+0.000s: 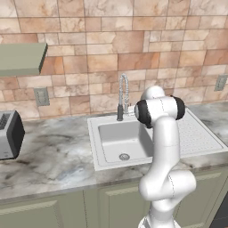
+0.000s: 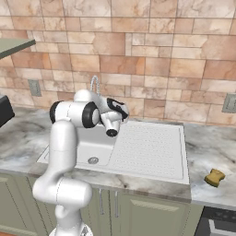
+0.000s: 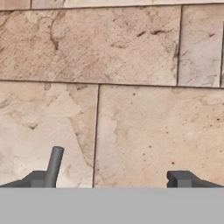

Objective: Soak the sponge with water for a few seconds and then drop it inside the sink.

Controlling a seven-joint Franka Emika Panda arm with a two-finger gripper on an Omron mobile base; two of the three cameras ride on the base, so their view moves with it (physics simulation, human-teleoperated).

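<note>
The white arm [image 2: 62,152] stood nearest the base cameras, rising in front of the sink [image 2: 138,152], with its claw [image 3: 116,177] released, the two dark fingertips [image 3: 41,178] set wide apart and grasping nothing, aimed at the tan stone tiles of the wall. The sponge [image 2: 215,176] lay on the marble worktop [image 2: 212,147] near its front edge, well apart from the arm and to the right of the ribbed drainboard [image 2: 147,147]. The step in hand looked like working the tap handle, so doing it well would mean keeping the hand at the tap, with the grey handle between the open fingers, and moving the handle until water ran. No water ran from the coiled-spring tap [image 1: 123,95], so it would need turning on for the soak. The right base view showed the sponge and the hand's pose; the left base view showed instead the round drain [image 1: 124,156] in the basin, a toaster [image 1: 10,134] at the worktop's left end and a shelf [image 1: 22,58] above it, while the hand view gave the fingertip spacing.
</note>
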